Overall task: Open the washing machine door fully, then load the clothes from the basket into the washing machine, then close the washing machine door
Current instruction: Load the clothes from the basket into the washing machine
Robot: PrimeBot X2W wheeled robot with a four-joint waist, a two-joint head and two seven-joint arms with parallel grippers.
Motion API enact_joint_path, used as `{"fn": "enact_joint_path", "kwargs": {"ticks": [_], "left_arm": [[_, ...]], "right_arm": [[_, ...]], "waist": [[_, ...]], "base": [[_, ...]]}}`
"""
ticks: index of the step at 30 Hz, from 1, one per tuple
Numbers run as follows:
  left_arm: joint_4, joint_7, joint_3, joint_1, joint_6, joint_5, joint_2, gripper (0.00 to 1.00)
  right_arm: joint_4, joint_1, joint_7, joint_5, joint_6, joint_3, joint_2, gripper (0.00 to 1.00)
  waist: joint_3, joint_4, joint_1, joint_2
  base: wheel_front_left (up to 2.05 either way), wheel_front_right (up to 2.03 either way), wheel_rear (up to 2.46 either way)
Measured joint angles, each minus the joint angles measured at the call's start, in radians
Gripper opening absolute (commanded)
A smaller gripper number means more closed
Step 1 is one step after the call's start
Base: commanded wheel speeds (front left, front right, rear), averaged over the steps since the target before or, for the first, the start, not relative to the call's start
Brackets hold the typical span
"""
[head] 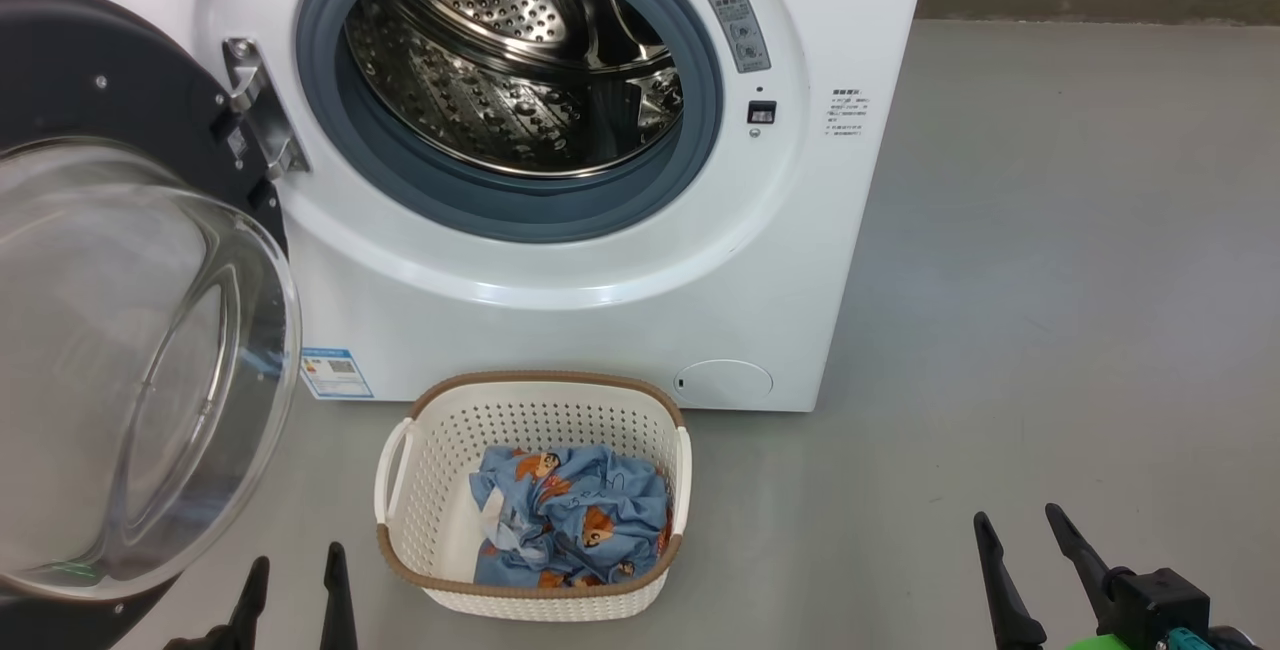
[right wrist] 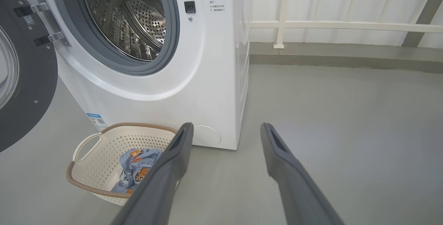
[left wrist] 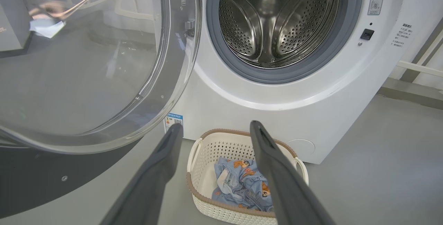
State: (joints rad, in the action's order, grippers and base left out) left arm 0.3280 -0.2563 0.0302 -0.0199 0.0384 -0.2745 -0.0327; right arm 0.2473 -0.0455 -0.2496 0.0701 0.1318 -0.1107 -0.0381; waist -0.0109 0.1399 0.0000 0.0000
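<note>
Grey floor (head: 1050, 280): we judge the clothes (head: 570, 520) soft and light, best pinched at a raised fold; left gripper (head: 298, 555) and right gripper (head: 1017, 512) gape empty.

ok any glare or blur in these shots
Head view: sharp, evenly lit, sheen on the washing machine door glass and highlights in the drum. Left wrist view: room reflections across the door glass; the near fingers look soft. Right wrist view: even light, no strong glare.
</note>
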Motion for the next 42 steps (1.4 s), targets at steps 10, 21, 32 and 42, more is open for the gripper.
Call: {"fn": "enact_joint_path", "kwargs": {"ticks": [10, 21, 32, 42], "left_arm": [[0.013, 0.0, -0.004, 0.0, -0.004, -0.002, 0.0, 1.0], [0.023, 0.0, -0.01, 0.0, -0.005, -0.003, 0.0, 1.0], [0.009, 0.0, -0.012, 0.0, -0.009, 0.011, 0.0, 1.0], [0.007, 0.0, -0.006, 0.0, -0.017, 0.009, 0.0, 1.0]], "right_arm": [[-0.001, 0.0, 0.0, 0.0, 0.0, 0.0, 0.0, 1.0], [-0.001, 0.0, 0.0, 0.0, 0.0, 0.0, 0.0, 1.0], [-0.001, 0.0, 0.0, 0.0, 0.0, -0.001, 0.0, 1.0], [-0.001, 0.0, 0.0, 0.0, 0.0, -0.001, 0.0, 1.0]], "waist": [[0.006, -0.002, 0.0, 0.0], [0.008, -0.003, 0.0, 0.0], [0.014, -0.004, 0.0, 0.0], [0.014, -0.006, 0.0, 0.0]], "base": [[0.03, -0.03, 0.0], [0.93, -0.93, 0.0], [0.34, -0.34, 0.0], [0.0, 0.0, 0.0]]}}
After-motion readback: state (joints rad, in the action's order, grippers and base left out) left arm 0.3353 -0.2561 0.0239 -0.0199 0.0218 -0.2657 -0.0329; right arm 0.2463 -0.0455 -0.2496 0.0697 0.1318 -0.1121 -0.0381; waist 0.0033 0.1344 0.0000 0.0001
